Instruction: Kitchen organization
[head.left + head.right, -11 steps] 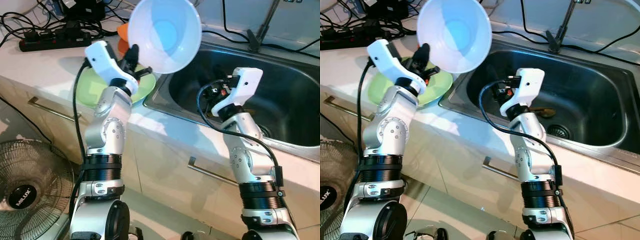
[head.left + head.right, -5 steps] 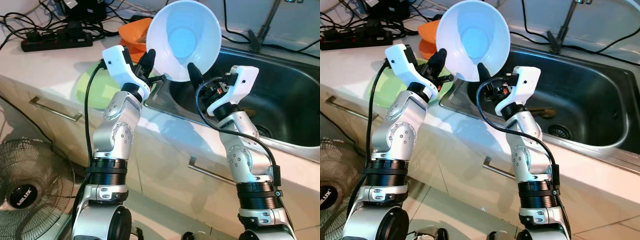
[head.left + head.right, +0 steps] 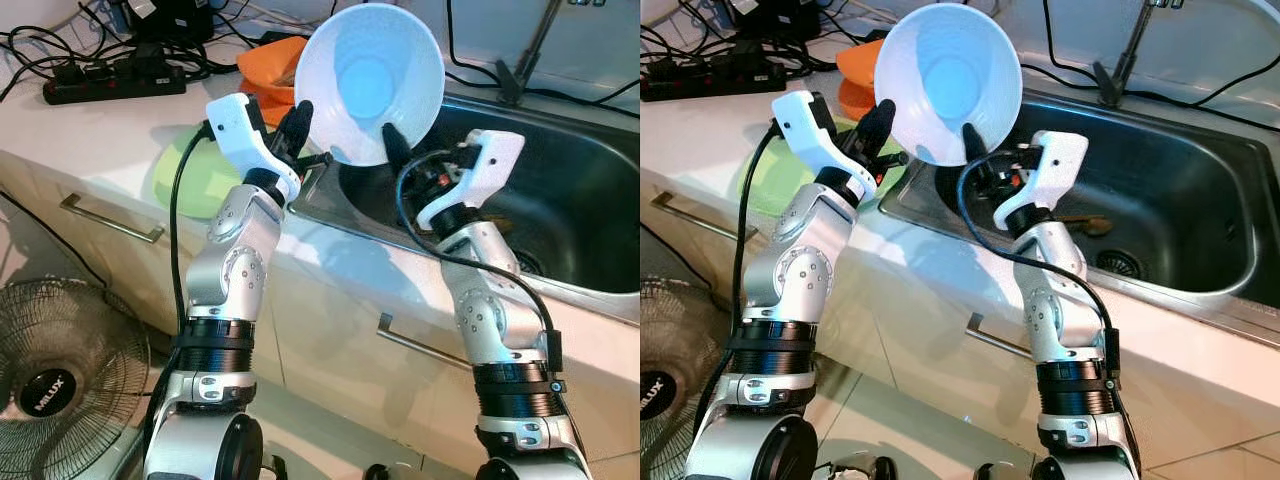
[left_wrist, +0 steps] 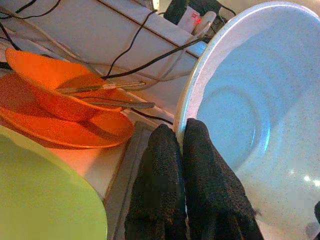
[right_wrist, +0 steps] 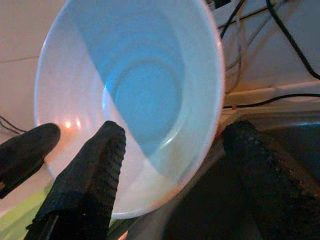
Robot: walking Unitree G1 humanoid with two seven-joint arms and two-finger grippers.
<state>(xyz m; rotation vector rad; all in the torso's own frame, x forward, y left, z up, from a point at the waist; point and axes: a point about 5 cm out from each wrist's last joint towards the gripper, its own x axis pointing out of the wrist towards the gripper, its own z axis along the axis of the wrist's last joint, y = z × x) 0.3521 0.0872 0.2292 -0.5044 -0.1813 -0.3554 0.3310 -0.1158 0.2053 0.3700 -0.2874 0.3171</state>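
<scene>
Left gripper [image 4: 181, 145] pinches a white bowl's [image 3: 368, 82] rim above the sink [image 3: 560, 190]; right gripper [image 5: 175, 150] straddles the opposite rim, open, seemingly for a handover.

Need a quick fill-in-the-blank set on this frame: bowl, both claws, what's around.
1. The left claw is shut on the rim of the ____ bowl.
2. The right claw is ____, one finger inside the bowl and one outside.
3. The bowl is held over the left edge of the ____.
4. On the counter beside the left arm lies a ____ plate.

Missing words: white; open; sink; green
</scene>
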